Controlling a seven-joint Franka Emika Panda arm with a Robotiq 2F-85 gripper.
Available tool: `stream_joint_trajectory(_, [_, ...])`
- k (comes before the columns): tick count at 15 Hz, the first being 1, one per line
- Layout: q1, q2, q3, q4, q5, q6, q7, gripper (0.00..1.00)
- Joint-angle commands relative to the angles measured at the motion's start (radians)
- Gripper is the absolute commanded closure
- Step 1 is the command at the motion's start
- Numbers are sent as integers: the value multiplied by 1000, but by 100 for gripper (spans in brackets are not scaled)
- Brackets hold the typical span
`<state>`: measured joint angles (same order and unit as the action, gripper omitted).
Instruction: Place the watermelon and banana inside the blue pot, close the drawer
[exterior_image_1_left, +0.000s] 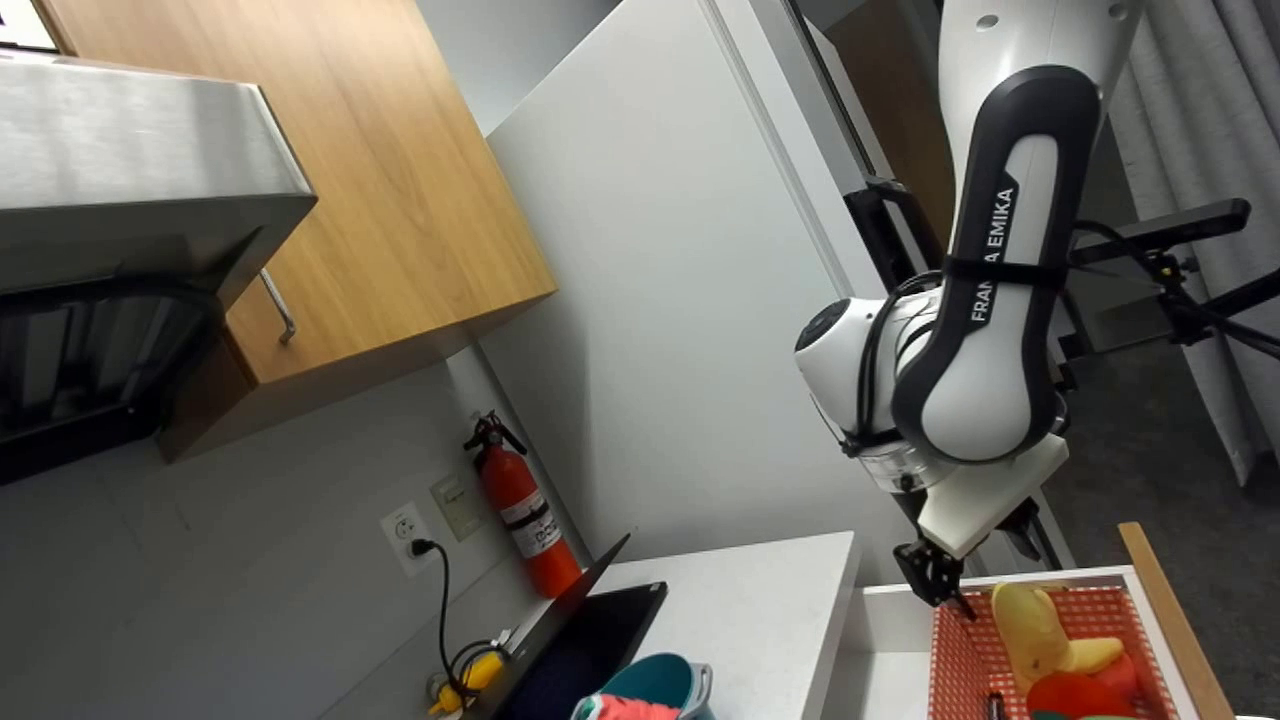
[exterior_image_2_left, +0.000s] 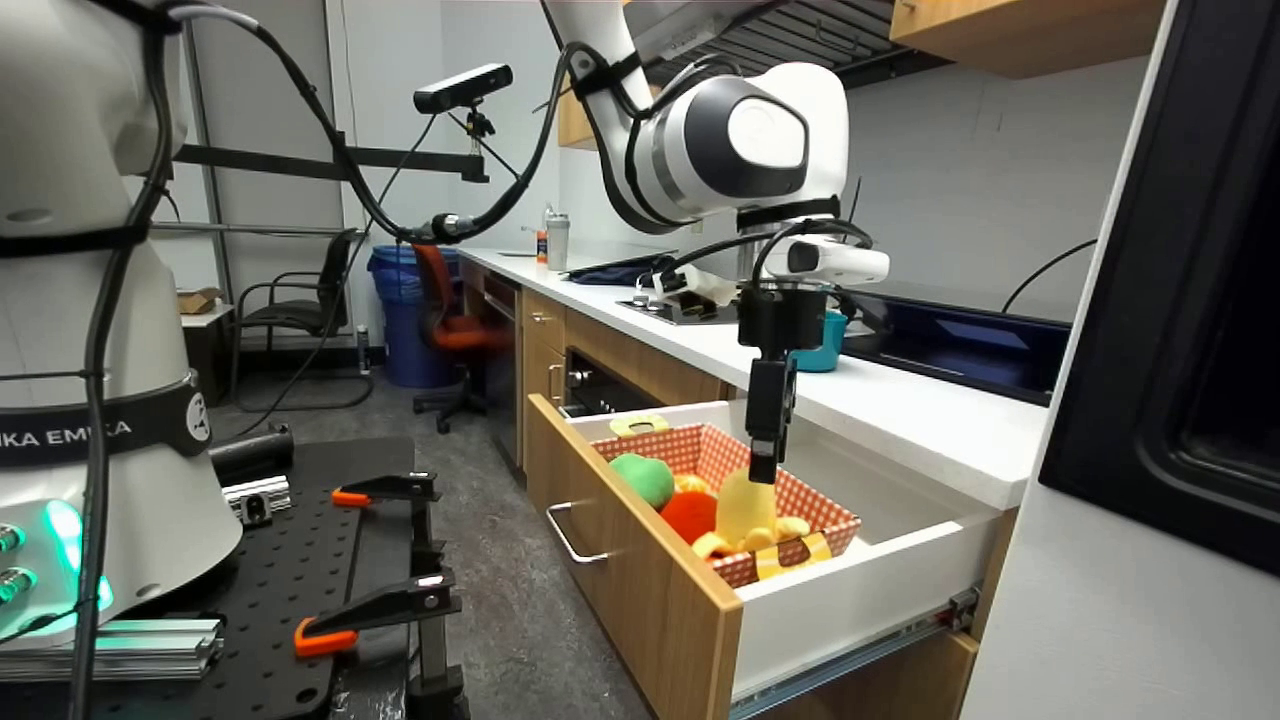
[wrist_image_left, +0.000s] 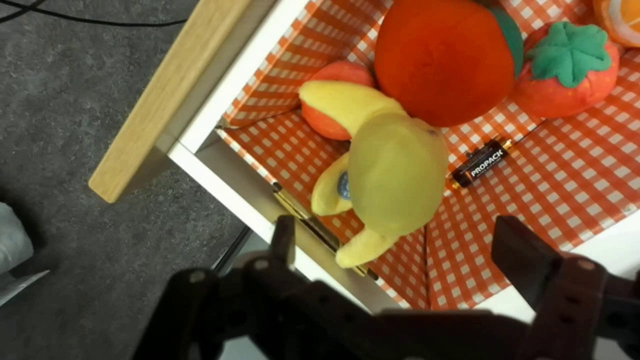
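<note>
In the pulled-out drawer (exterior_image_2_left: 640, 570), a pale yellow toy (wrist_image_left: 400, 172) in the checked basket (wrist_image_left: 550, 200) partly hides the banana (wrist_image_left: 350, 101) below my spread, unladen pincer (wrist_image_left: 397, 239); the watermelon (exterior_image_1_left: 640, 709), inside the blue pot (exterior_image_1_left: 655, 675), is cut off at an exterior view's edge.

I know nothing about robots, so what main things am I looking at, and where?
Drawer: one, wood and white, open below counter
Basket: one, red checked, in drawer
Pear-like toy: one, yellow, in basket
Banana-like toys: count unclear, yellow, in basket, partly hidden
Other toys: several, red, orange, green, in basket
Battery: one, black and gold, in basket
Blue pot: one, teal, on counter
Watermelon: one, pink and green, in blue pot
Fire extinguisher: one, red, at wall
Robot arm: one, white and black, over drawer
Gripper: one, black, open, above drawer
</note>
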<state>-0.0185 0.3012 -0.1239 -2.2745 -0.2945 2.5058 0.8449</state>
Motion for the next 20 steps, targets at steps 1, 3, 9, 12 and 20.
stream_joint_trajectory(1, [8,47,-9,48,65,-45,-54,0])
stream_joint_trajectory(3, [8,64,-11,61,83,-56,-67,4])
stream_joint_trajectory(9, [13,97,-24,101,89,-104,-73,55])
stream_joint_trajectory(12, [17,98,-28,114,82,-122,-69,80])
stream_joint_trajectory(20, [48,-13,-19,44,52,-170,-99,98])
